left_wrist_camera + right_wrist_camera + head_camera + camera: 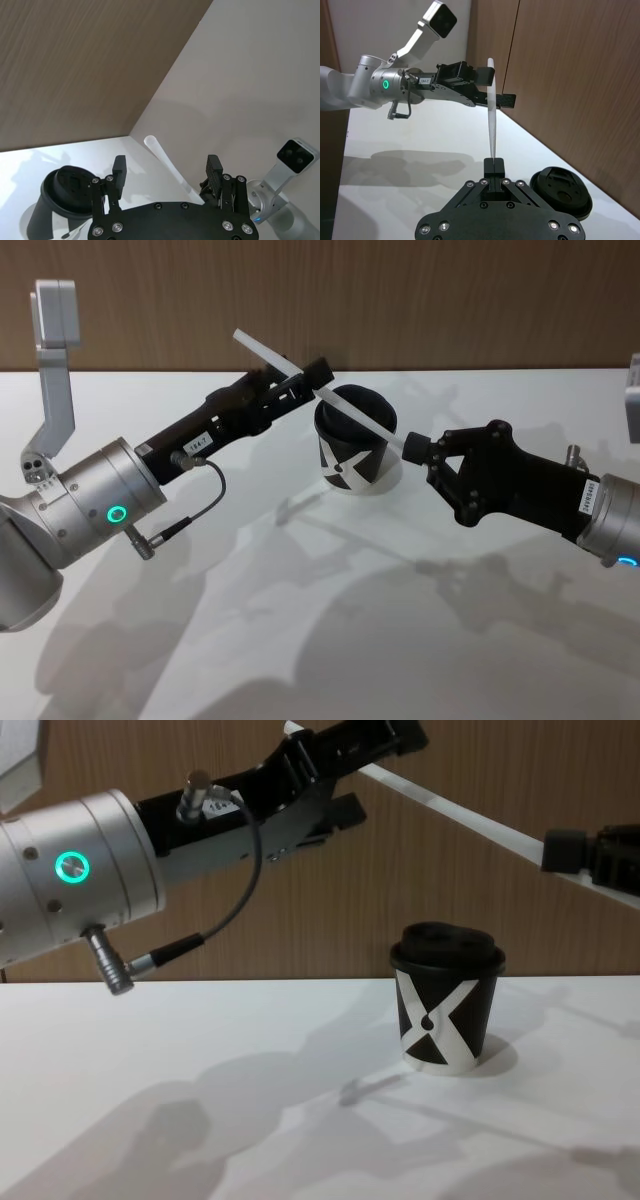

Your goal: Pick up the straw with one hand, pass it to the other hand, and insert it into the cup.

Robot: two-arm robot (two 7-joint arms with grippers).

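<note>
The white straw (330, 395) hangs slanted in the air above the cup (356, 455), a black paper cup with a white X and a black domed lid (446, 944). My right gripper (413, 448), all black, is shut on the straw's lower end, to the right of the cup. In the right wrist view the straw (492, 120) rises straight out of its closed fingertips (493, 164). My left gripper (312, 380), with the silver wrist and green ring, stands open around the straw's upper part. The straw (167, 162) runs between its spread fingers, nearer one finger (214, 172).
The cup stands on a white table (300, 640) near the brown wooden back wall (450, 300). A grey cable (200, 510) loops from the left wrist. A white camera bracket (55, 360) sticks up from the left arm.
</note>
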